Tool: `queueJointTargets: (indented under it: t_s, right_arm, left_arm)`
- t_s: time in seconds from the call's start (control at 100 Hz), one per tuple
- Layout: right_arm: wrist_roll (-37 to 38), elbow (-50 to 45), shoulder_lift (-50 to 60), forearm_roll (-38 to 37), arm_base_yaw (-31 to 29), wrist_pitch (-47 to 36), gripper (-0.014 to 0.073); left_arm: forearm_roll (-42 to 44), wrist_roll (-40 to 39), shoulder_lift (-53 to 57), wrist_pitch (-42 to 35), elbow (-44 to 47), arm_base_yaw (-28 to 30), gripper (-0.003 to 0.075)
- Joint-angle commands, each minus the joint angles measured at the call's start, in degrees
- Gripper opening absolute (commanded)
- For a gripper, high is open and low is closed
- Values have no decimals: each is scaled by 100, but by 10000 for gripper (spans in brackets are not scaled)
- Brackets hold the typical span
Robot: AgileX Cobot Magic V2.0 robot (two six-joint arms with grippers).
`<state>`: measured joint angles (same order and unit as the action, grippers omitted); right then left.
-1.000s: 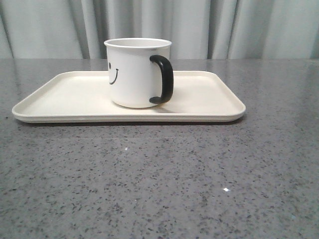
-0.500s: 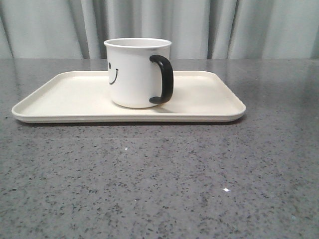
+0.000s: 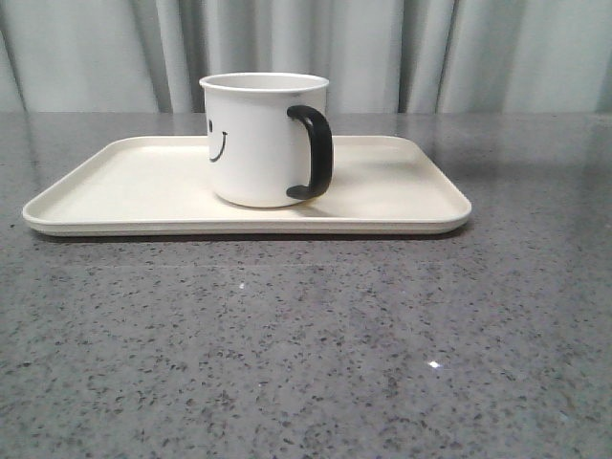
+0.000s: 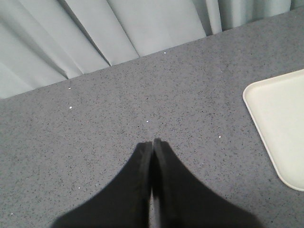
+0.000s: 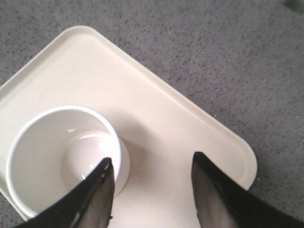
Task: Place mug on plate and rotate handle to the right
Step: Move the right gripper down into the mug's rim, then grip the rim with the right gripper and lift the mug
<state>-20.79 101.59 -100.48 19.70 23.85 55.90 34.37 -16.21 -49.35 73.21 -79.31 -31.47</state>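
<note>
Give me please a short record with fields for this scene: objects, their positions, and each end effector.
mug: white cylindrical mug with black smiley print, upright on the tray
handle: glossy black loop handle, toward front right
plate: cream rectangular tray with low rim, on grey speckled table
left end effector: shut, over table
right end effector: open, above mug

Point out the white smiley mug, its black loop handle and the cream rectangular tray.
White smiley mug (image 3: 253, 143): front view, side wall.
Black loop handle (image 3: 321, 148): front view, outer curve.
Cream rectangular tray (image 3: 124, 186): front view, bare floor.
</note>
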Motion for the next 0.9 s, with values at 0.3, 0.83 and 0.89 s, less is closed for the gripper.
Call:
queueJointTargets:
  t_s: [0.3, 0.83, 0.89]
  right_arm:
    - [-77, 192, -279, 137, 294, -206, 391]
    - [-72, 192, -604, 333, 295, -38, 391]
    - [-72, 192, -654, 340, 295, 14, 387]
  left_arm:
    - [177, -66, 6, -132, 100, -29, -20]
    - [177, -66, 6, -155, 100, -29, -20]
    - [177, -66, 6, -164, 100, -29, -20]
